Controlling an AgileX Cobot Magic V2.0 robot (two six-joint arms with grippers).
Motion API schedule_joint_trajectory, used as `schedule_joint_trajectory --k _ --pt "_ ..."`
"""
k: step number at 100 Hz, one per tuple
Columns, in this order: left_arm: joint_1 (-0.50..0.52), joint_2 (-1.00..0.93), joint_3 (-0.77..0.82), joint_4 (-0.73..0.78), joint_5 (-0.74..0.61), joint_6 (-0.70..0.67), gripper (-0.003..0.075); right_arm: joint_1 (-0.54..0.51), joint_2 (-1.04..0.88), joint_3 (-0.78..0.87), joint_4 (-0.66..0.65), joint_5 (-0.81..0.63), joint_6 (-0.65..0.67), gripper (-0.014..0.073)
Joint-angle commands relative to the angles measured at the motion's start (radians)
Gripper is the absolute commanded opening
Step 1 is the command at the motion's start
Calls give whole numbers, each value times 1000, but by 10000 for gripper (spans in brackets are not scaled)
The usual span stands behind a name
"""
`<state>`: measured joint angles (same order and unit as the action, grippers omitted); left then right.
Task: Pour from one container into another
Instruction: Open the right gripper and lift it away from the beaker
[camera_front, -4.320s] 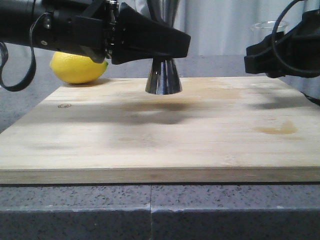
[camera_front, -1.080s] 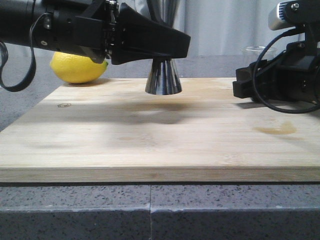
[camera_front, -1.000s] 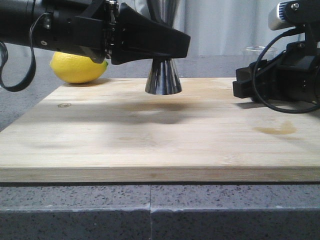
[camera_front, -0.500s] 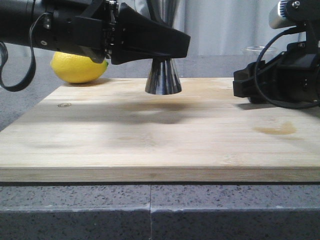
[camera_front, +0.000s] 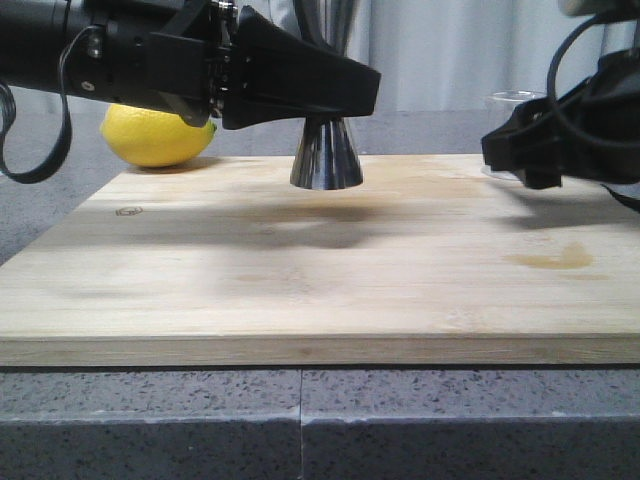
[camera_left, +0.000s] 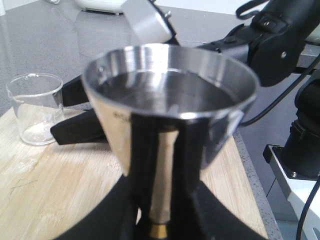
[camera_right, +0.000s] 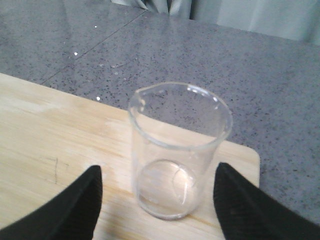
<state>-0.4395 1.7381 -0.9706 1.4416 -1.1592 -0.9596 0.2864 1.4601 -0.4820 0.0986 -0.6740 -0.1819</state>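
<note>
On the board (camera_front: 300, 290), the beaker (camera_right: 177, 150) stands empty between the right gripper's (camera_right: 157, 200) open fingers. The left gripper (camera_left: 160, 210) squeezes the jigger (camera_left: 170, 105), which holds liquid, so the pouring looks still to be done.

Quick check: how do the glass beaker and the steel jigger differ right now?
The beaker is clear glass; the jigger is shiny steel. The beaker stands free between the open right gripper fingers; the jigger is clamped in the left gripper. The beaker looks empty; the jigger holds liquid. Both are upright over the board.
</note>
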Motion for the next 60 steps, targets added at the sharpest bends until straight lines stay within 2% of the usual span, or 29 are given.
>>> schedule_joint_trajectory --k 1,60 --pt "-10 -49 -23 -43 -198 -6 -19 -6 -78 -16 -13 -8 -3 409" --pt "-10 -49 -23 -43 -198 -6 -19 -6 -296 -16 -13 266 -3 409"
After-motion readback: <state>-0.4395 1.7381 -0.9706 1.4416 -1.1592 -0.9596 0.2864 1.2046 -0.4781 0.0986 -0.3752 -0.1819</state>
